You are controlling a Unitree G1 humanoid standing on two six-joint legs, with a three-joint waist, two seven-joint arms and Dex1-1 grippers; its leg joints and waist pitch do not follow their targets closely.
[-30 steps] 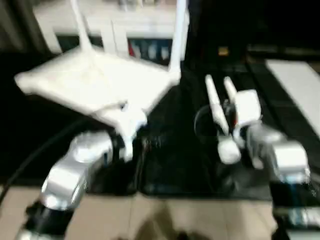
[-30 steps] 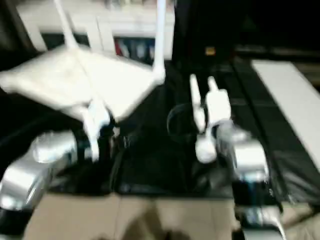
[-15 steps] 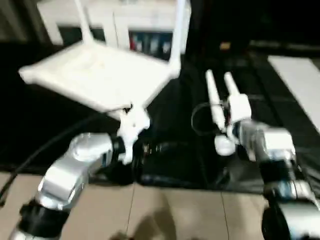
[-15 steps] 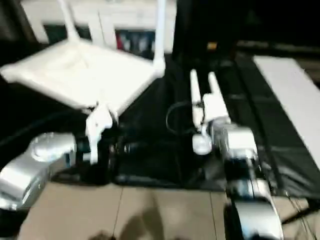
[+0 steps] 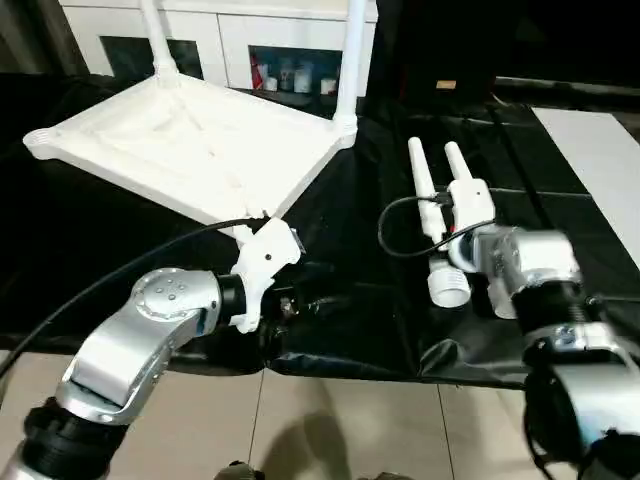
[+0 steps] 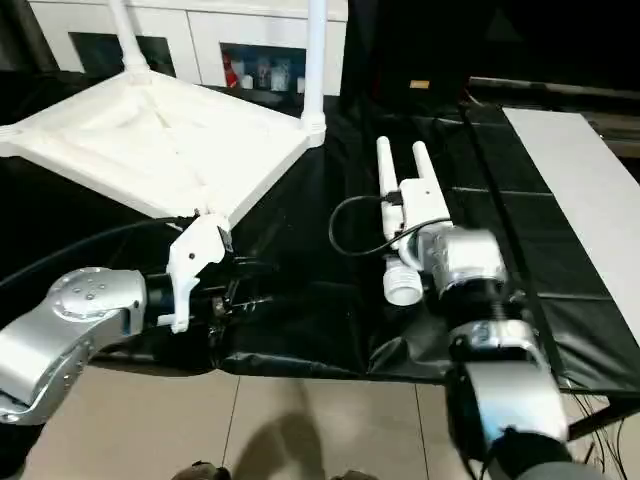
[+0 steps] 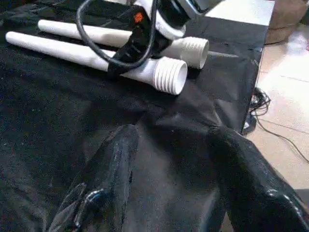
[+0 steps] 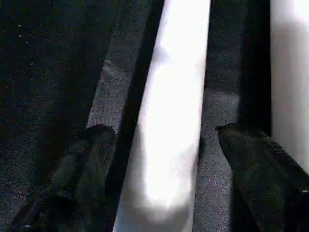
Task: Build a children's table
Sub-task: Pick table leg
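The white tabletop (image 5: 190, 150) lies underside up on black cloth, with two legs (image 5: 350, 60) standing upright in its far corner sockets. Two loose legs (image 5: 425, 200) lie side by side to its right, threaded ends (image 7: 169, 75) toward me. My right gripper (image 8: 166, 133) is open, its black fingers (image 8: 91, 154) astride the left loose leg (image 8: 174, 121) with a gap on each side. The other loose leg (image 8: 289, 72) lies just beside it. My left gripper (image 7: 171, 140) is open over the cloth below the tabletop's near corner, nothing between its fingers.
A white cabinet (image 5: 250, 30) with dark glass doors stands behind the tabletop. A white board (image 5: 600, 160) lies at the far right. The black cloth (image 5: 340, 340) ends at a front edge, with tiled floor (image 5: 330, 420) below. Black cables (image 5: 400, 235) loop near both wrists.
The head views have shifted and steadied. My right forearm has drawn in closer over the loose legs. My left arm stays by the tabletop's near corner.
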